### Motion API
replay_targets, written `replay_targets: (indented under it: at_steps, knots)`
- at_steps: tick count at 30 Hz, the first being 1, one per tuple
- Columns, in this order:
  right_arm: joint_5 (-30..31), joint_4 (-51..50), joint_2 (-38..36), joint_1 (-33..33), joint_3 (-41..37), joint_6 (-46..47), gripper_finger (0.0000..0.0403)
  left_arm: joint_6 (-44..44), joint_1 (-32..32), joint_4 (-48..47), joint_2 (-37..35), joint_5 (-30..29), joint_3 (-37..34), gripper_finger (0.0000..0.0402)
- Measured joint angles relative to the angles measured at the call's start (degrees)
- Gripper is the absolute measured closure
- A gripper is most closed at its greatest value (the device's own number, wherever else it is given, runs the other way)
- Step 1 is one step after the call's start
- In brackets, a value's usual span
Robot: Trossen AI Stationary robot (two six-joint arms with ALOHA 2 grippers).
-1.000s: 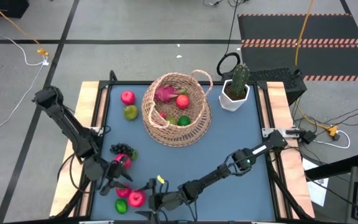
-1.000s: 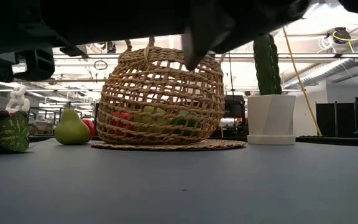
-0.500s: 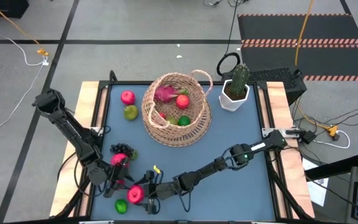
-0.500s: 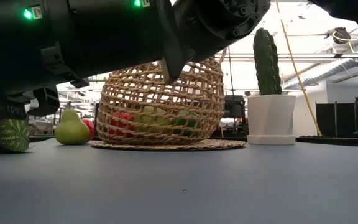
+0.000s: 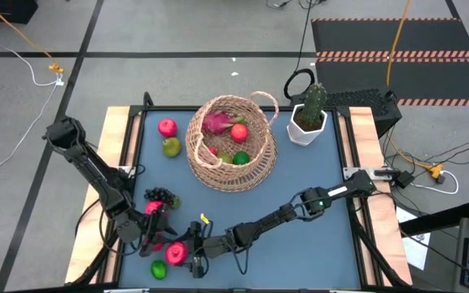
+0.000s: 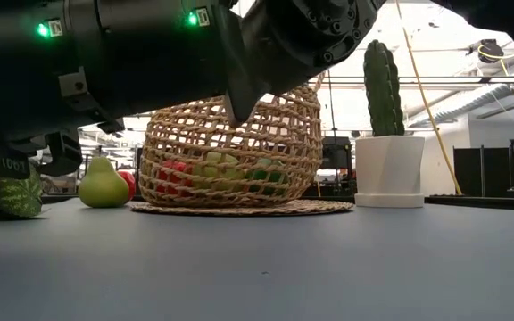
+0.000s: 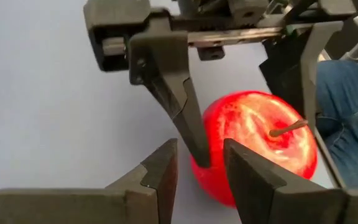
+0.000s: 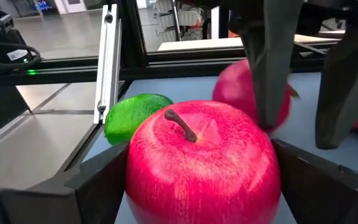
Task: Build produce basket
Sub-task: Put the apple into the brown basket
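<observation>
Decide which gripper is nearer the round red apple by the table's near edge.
Right. The right gripper straddles the round red apple; the left gripper sits just beside it, near the right one's finger.

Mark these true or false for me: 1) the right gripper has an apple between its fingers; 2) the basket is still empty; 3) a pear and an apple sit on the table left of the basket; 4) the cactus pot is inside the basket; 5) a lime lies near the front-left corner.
1) True. The right gripper straddles a red apple, fingers on both sides.
2) False. The basket already holds a pink dragon fruit, a red fruit and green ones.
3) True. A pear and a second apple rest there.
4) False. The cactus pot stands on the table right of the basket.
5) True. A lime lies there, near the left gripper.
</observation>
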Motion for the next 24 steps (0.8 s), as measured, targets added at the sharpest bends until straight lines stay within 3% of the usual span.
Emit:
replay_targets:
  at_steps: [9, 15, 20, 24]
  knots:
    - [4.6, -7.6, -3.8, 2.5, -0.2, -11.1, 0.0058, -0.8, -0.4, 0.0, 2.4, 0.2, 0.0, 0.0295]
    - [15.9, -18.9, -10.6, 5.3, -0.3, -18.3, 0.0056, -2.5, -0.4, 1.1, 5.3, -0.5, 0.0, 0.0295]
    - [21.6, -23.8, -15.3, 6.9, -0.2, -24.9, 0.0056, -6.9, -0.3, 2.1, 7.7, -2.0, 0.0, 0.0295]
    - [31.9, -26.1, -18.6, 7.4, -0.2, -30.2, 0.0054, -9.5, -0.3, 2.4, 8.8, -2.2, 0.2, 0.0295]
